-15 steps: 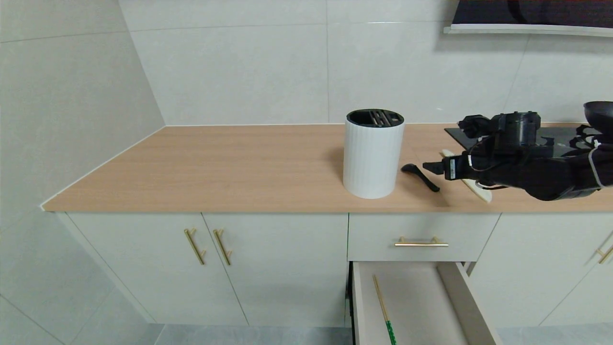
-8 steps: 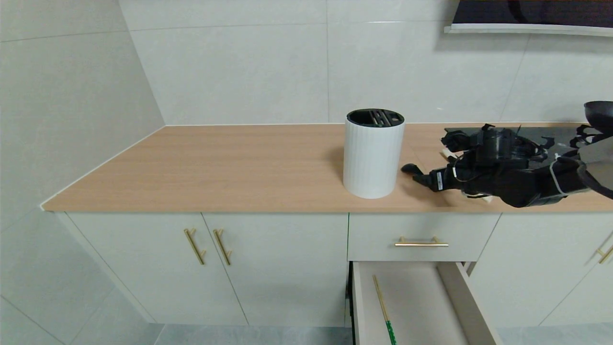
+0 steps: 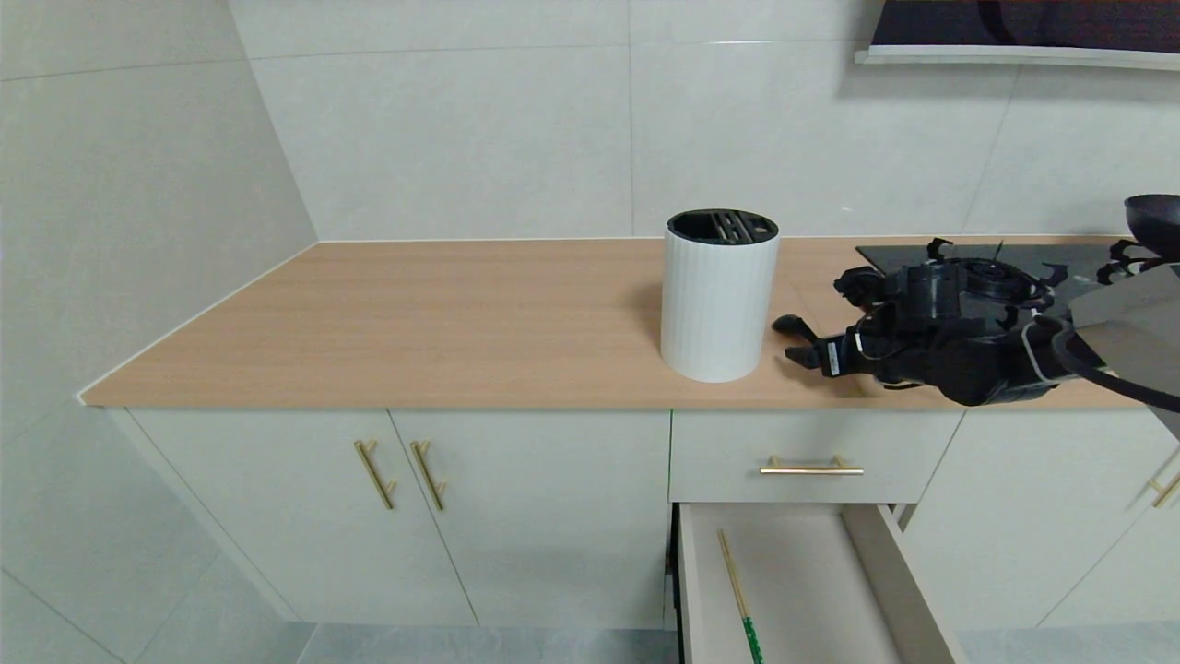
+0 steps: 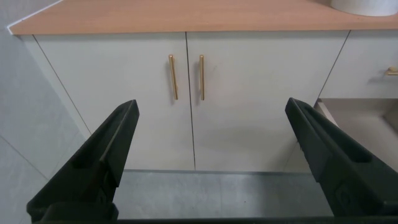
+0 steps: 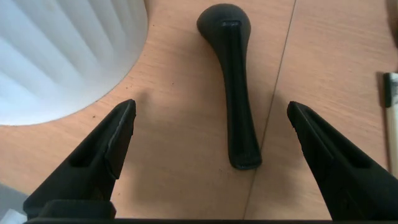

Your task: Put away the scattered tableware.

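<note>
Your right gripper hangs spread wide over the spoon, at 3 o'clock from the holder. Next, drop and pinch.

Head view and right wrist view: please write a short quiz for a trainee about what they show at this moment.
1. True or false: the right gripper has its jaws shut on the black spoon.
2. What lies in the open drawer? A a chopstick; B a fork; C a plate.
3. Fill in: the white holder stands to the robot's ____ of the spoon.
Key: 1 false; 2 A; 3 left.
</note>
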You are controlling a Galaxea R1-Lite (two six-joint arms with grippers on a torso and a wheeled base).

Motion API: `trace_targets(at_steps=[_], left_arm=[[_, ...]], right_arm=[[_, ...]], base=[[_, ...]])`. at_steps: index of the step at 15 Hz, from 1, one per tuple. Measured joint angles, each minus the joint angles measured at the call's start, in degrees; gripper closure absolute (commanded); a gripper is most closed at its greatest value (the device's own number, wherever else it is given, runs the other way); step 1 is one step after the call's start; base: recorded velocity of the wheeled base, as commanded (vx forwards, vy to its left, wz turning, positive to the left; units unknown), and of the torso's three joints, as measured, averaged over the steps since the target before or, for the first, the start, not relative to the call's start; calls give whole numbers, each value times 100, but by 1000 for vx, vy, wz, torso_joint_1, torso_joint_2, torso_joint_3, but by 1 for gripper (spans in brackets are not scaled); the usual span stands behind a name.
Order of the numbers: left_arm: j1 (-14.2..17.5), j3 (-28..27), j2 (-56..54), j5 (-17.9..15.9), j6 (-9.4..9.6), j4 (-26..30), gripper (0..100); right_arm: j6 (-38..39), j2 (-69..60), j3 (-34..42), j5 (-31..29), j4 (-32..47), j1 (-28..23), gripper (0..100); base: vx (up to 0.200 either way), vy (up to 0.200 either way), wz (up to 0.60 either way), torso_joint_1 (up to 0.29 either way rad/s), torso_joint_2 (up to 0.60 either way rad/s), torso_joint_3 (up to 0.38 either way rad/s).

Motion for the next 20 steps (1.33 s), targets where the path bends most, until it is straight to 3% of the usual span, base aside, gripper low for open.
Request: trace_targets(at_steps=[8,9,20], left_arm=[[-2,0,0,1,-2,0,0],[0,0,0,0,0,0,0],[-2,0,0,0,0,0,0]], right_arm=[[-2,341,-213,-28,-141,-59,0],[-2,372,-243,-33,-141,-63,100],[9,468,-339,-118,-134,-67,100]], base=[[0,0,0,0,0,0],[0,0,0,0,0,0],[0,0,0,0,0,0]])
